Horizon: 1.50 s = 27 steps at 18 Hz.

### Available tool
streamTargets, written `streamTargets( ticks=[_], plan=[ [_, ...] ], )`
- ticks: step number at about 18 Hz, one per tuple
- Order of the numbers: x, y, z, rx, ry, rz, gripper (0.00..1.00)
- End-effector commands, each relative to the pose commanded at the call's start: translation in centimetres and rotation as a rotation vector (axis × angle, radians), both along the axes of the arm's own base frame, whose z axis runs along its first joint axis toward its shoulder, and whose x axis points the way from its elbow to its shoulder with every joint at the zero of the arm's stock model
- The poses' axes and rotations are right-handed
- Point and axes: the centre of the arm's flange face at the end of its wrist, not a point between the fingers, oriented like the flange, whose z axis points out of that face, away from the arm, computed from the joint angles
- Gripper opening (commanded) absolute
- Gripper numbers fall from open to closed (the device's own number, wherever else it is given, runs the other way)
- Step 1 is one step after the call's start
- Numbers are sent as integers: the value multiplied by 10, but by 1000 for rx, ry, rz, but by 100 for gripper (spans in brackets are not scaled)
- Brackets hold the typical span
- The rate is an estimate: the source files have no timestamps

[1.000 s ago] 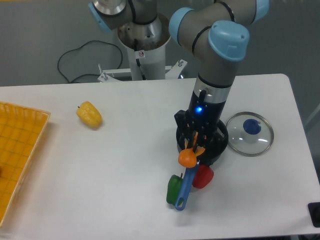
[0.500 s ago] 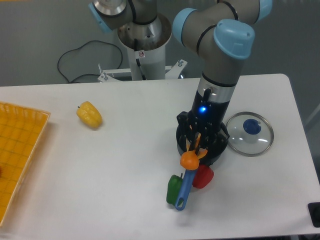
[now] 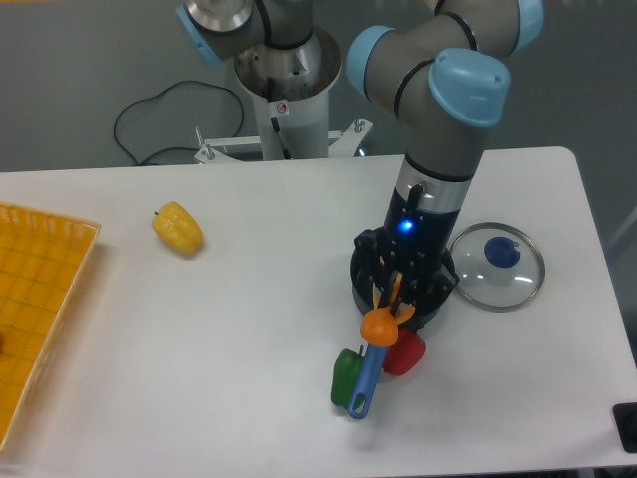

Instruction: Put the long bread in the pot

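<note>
The long bread (image 3: pixel 379 324) is a glossy orange toy loaf, tilted, with its rounded lower end sticking out over the pot's front rim. My gripper (image 3: pixel 396 284) hangs at a tilt over the pot (image 3: pixel 435 299) and is shut on the bread's upper part, which shows as a golden strip between the dark fingers. The pot is small, round and black, and mostly hidden behind the gripper. Its blue handle (image 3: pixel 367 375) points toward the table's front edge.
A glass lid with a blue knob (image 3: pixel 497 266) lies right of the pot. A green pepper (image 3: pixel 346 376) and a red pepper (image 3: pixel 406 354) flank the handle. A yellow pepper (image 3: pixel 177 228) lies at the left; an orange basket (image 3: pixel 30 309) is at the far left edge.
The gripper with the bread has shifted slightly toward the table's front edge over the pot. The bread's orange end has moved a little toward the handle.
</note>
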Motion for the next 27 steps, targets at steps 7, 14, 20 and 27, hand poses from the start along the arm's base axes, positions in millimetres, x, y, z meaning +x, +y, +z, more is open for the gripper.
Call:
streamTargets(
  ticks=[7,14,20,27],
  plan=[
    [-1,2,-5,-4,-4,-6,18],
    [-3,4,-16,-13,2,-46,18],
    [3,5,-29,-26,0,-86,19],
    [9,2,-43,-48,-4,-117,20]
  ],
)
